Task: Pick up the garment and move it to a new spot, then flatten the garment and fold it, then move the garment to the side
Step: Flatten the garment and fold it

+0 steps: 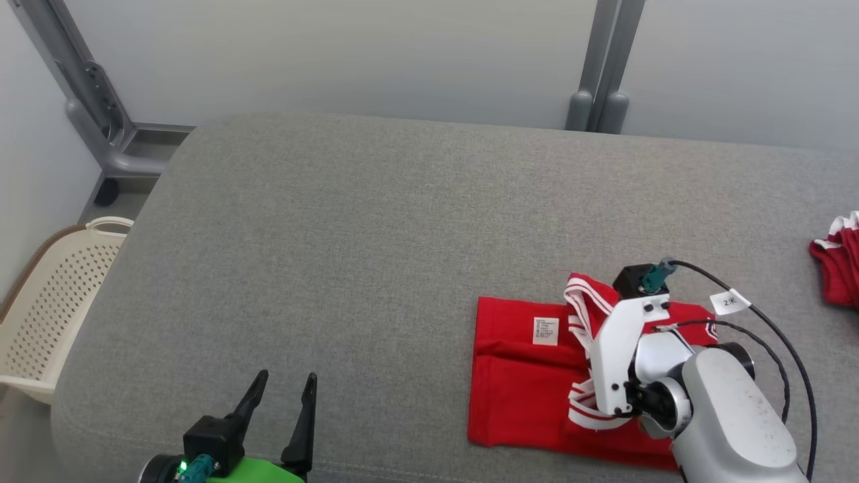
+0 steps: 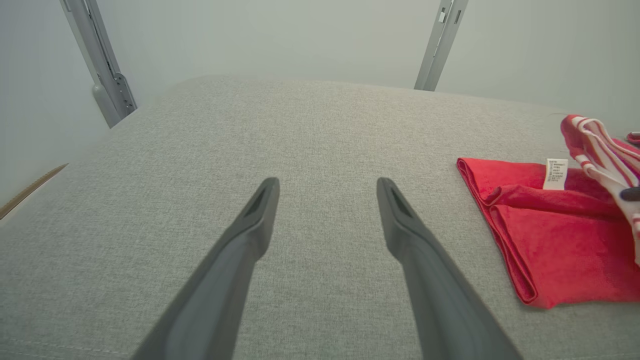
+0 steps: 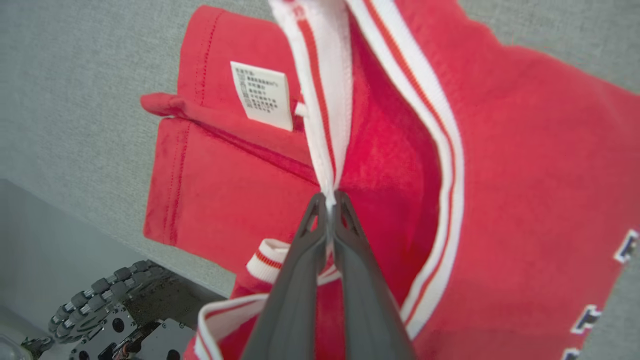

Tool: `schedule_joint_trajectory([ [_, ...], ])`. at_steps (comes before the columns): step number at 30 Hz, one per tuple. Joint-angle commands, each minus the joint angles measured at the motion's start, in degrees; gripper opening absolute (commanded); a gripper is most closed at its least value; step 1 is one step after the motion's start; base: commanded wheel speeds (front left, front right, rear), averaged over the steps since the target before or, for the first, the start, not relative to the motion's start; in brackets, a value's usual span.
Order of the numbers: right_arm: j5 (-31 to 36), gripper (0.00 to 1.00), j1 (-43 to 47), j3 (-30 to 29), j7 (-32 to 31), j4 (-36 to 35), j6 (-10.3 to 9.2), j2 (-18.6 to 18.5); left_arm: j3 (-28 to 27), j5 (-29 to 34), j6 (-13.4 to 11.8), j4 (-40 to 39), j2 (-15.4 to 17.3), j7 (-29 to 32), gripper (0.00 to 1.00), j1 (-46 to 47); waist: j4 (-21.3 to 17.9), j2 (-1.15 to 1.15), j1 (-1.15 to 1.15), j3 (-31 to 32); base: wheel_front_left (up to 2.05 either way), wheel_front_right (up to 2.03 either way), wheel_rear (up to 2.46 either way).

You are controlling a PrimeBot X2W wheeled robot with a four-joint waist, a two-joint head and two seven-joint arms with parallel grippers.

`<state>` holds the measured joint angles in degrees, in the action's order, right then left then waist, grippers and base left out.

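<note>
– Since the right gripper is clamped on the striped trim of the red garment, what handling applies?
– Light, limp knit fabric with no stiffness, not fragile. It will sag and drape from any single pinch pt, so one-pt lifts bunch it. Ribbed trim looks thicker than the body cloth and likely gives firmer purchase & less slip.
– Location of garment?
– On the grey cushion, robot's right side, near the front edge, partly folded, white care label facing up. Trim strip rises off the body cloth toward the fingers.
– Left gripper?
– Jaws spread wide, holding nothing, over bare cushion, well apart from the garment.
– Recommended grip pts for flatten/fold?
– Two pts, one per arm: hem corners or trim ends, approx. symmetric. Pinch one layer only. Whether the right grip has one layer or two can't be told from the wrist view, as the fingers hide the seam.
– Risks?
– Drag on the textured cushion may wrinkle the lower layer, so lift before translating. Loose trim may snag.
</note>
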<state>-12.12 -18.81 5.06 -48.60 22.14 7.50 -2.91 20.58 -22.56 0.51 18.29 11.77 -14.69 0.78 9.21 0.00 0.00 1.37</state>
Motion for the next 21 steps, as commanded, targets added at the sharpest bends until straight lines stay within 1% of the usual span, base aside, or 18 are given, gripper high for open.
schedule_joint_trajectory([
  [1,-1.4,0.00,-1.7,1.5,1.6,1.9,-0.04,0.0,0.0,-0.1,0.2,0.1,0.4,-0.2,1.00,1.0,0.4,0.00,0.00,0.1,0.00,0.00,0.00],
  [8,-7.0,0.00,-5.2,7.0,6.2,9.4,-0.03,0.0,0.8,0.1,0.4,0.2,0.2,-0.3,1.00,1.3,1.3,0.00,0.00,-0.2,0.00,0.00,0.00],
  [9,-7.0,0.00,-5.2,7.0,6.2,9.4,-0.03,0.0,0.8,0.1,0.4,0.2,0.2,-0.3,1.00,1.3,1.3,0.00,0.00,-0.2,0.00,0.00,0.00],
  [14,-9.9,0.00,-8.0,10.0,8.9,14.1,-0.03,0.0,1.4,0.0,0.6,0.6,-0.2,-0.3,1.00,1.6,2.2,0.00,0.00,-0.7,0.00,0.00,0.00],
  [15,-11.8,0.00,-10.1,12.0,10.8,17.2,-0.03,0.0,1.6,-0.2,0.7,1.0,-0.3,-0.3,1.00,1.9,2.9,0.00,0.00,-0.7,0.00,0.00,0.00],
  [17,-13.9,0.00,-11.9,14.5,12.7,20.6,-0.03,0.0,1.9,-0.4,0.8,1.5,-0.2,-0.4,1.00,1.7,3.5,0.00,0.00,-0.3,0.00,0.00,0.00],
  [21,-16.0,0.00,-12.8,16.8,14.0,22.8,-0.03,0.0,2.1,-0.4,0.8,1.7,-0.2,-0.4,1.00,1.7,3.8,0.00,0.00,-0.1,0.00,0.00,0.00],
])
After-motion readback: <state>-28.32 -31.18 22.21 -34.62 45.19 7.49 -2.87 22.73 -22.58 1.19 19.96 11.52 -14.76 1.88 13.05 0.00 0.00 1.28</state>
